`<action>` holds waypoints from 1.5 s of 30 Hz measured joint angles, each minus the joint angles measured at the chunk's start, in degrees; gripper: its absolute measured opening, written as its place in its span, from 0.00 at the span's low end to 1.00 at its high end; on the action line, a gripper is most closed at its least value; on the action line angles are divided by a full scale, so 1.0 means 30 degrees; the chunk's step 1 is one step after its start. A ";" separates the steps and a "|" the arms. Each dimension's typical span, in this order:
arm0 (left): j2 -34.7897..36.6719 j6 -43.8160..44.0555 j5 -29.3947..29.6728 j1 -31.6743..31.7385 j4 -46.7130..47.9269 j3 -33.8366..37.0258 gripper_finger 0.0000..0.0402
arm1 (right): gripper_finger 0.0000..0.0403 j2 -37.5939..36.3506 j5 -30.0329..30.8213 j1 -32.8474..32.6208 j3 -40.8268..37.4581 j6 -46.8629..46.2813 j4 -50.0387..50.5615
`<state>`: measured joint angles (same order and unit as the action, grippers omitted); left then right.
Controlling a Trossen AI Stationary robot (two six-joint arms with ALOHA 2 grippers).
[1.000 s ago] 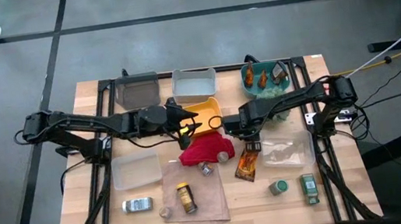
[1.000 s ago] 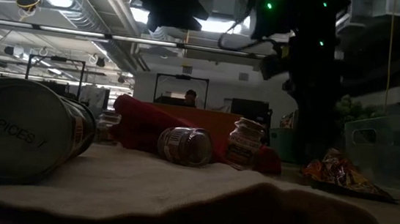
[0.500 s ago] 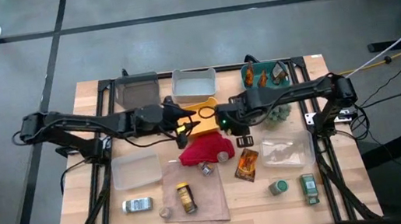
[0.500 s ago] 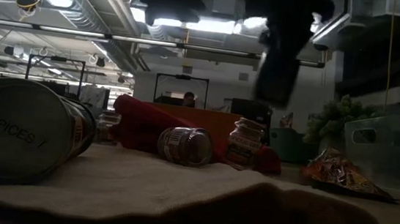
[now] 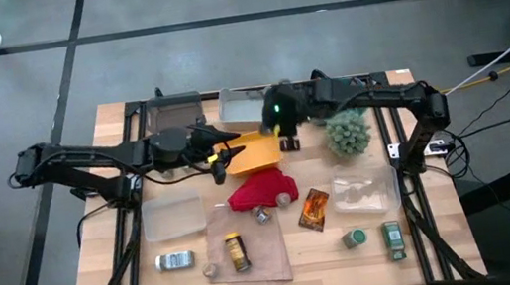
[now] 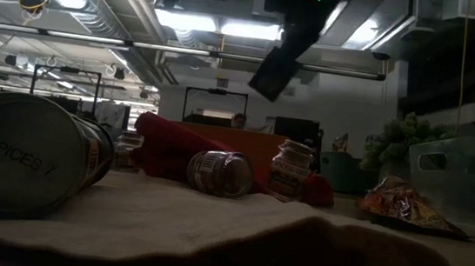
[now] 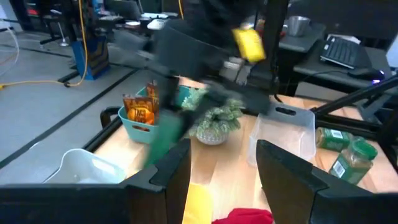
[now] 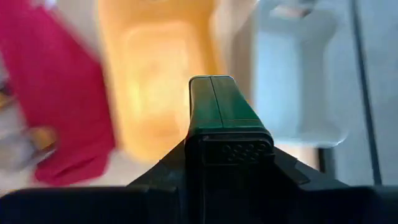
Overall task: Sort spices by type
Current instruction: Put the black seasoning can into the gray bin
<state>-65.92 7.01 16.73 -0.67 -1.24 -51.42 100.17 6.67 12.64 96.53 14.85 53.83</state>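
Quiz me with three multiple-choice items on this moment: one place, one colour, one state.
1. The orange-brown foil sachet on the wooden table lies:
A) beside the crumpled red cloth
B) inside a blue bucket
C) on a stack of plates

2. The plastic tray by the left gripper is:
A) blue
B) yellow-orange
C) black

3. The jaws of the right gripper are:
A) open and empty
B) shut on a dark green rectangular tin
C) shut on a banana

Answers:
1 A: the high view shows it just right of the cloth.
2 B: its colour shows in the high view.
3 B: the right wrist view shows the tin clamped between them.
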 joint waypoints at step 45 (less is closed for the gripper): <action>-0.0063 0.0240 0.0073 0.0000 0.1402 0.0000 0.41 | 0.32 0.6576 -0.4281 0.6785 -0.0022 0.2230 -0.4366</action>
<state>-66.11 7.73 16.95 -0.67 2.96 -51.42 119.90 -6.18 32.99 96.47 21.54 40.73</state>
